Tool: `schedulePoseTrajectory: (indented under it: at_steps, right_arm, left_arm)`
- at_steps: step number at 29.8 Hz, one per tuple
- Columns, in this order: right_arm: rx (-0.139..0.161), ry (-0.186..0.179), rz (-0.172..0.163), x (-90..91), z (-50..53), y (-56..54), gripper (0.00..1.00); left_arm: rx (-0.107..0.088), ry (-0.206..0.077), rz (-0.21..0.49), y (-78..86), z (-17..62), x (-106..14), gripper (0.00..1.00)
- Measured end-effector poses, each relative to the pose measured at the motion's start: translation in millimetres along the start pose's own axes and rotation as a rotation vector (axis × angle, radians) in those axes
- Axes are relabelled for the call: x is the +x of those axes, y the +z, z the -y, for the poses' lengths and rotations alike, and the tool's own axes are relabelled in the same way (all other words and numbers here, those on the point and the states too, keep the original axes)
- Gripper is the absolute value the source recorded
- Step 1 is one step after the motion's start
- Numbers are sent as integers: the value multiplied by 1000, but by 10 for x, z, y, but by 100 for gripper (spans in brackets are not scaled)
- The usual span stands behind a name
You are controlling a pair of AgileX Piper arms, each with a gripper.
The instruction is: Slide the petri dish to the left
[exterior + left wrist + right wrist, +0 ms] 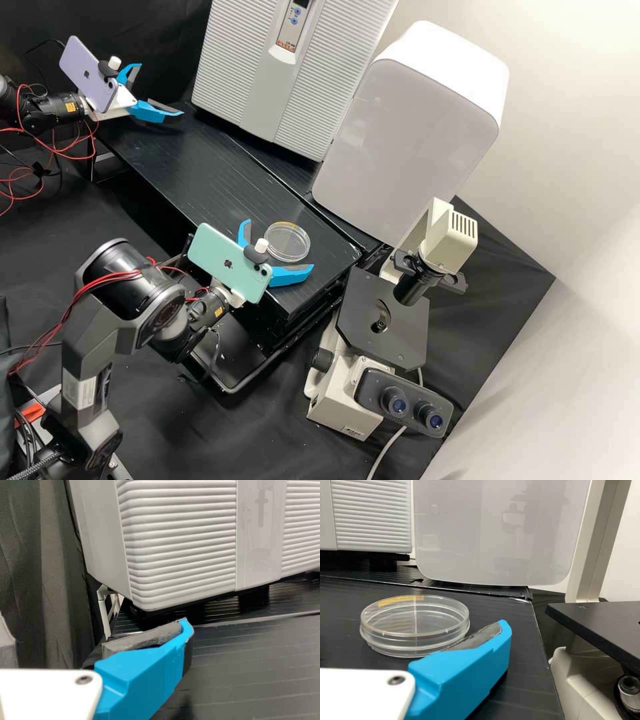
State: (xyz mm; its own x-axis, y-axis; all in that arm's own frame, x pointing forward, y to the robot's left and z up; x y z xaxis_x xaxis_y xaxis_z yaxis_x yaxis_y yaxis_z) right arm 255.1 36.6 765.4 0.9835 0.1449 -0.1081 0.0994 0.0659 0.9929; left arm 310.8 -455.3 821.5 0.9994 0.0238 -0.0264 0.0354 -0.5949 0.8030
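Saw a clear, shallow petri dish (415, 622), yellow strip near its rim, lying flat inside the wide-spread right gripper (280, 245); left gripper (160, 90) spread too.

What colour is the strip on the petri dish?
Yellow-orange strip on the clear petri dish; clearest in the right wrist view.

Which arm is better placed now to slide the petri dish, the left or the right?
The right. The right gripper, open, brackets the petri dish, with one blue finger close beside its rim. The left gripper hangs far off, by the ribbed white unit.
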Motion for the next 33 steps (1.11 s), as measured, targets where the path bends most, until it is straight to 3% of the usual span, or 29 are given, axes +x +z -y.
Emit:
schedulePoseTrajectory:
  at_steps: [8, 9, 33]
  right_arm:
    - [0, 6, -5, 67, -1, 0, 100]
    - [0, 6, -6, 80, 0, 2, 0]
    - [0, 11, -9, 157, 27, 28, 0]
  left_arm:
    - [0, 0, 0, 0, 0, 0, 100]
    - [0, 0, 0, 0, 0, 0, 100]
    - [0, 0, 0, 0, 0, 0, 100]
